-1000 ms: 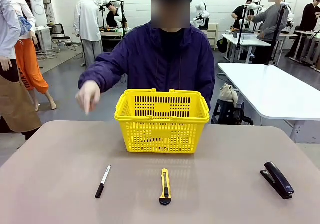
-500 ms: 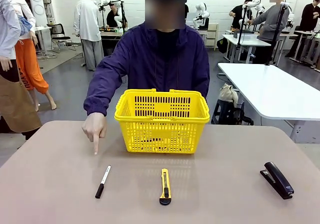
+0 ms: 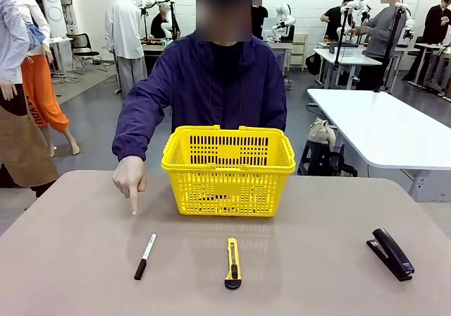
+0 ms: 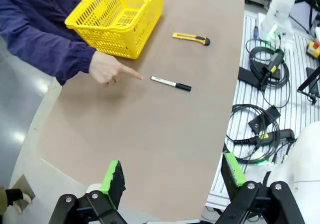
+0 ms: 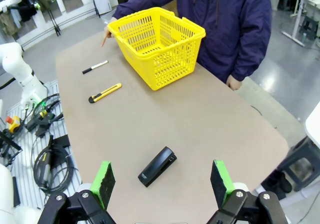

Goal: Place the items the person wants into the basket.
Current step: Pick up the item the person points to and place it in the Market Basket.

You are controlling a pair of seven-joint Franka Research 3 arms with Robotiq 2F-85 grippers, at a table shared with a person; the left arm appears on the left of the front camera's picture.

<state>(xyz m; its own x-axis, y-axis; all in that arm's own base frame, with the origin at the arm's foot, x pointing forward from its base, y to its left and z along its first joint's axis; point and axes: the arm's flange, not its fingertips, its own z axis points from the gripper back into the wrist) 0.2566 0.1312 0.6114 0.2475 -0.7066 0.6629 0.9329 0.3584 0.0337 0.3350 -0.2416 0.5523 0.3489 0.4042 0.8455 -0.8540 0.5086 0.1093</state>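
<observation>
Person's finger [image 3: 134, 204] points down at marker [image 3: 145, 256], so that is the wanted item. Marker lies loose on tabletop [image 3: 317, 224], left-front of basket [image 3: 228, 169] (knife [image 3: 232, 262] not indicated). Your left hand [image 4: 172, 168] and right hand [image 5: 162, 171] both released, empty, well back. Suggest you use left.

Person's hand [image 4: 107, 68] pointing at marker [image 4: 171, 83], yellow basket [image 4: 134, 33] beside

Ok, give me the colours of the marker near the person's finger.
The marker is white with a black cap; clearest in the left wrist view.
</observation>
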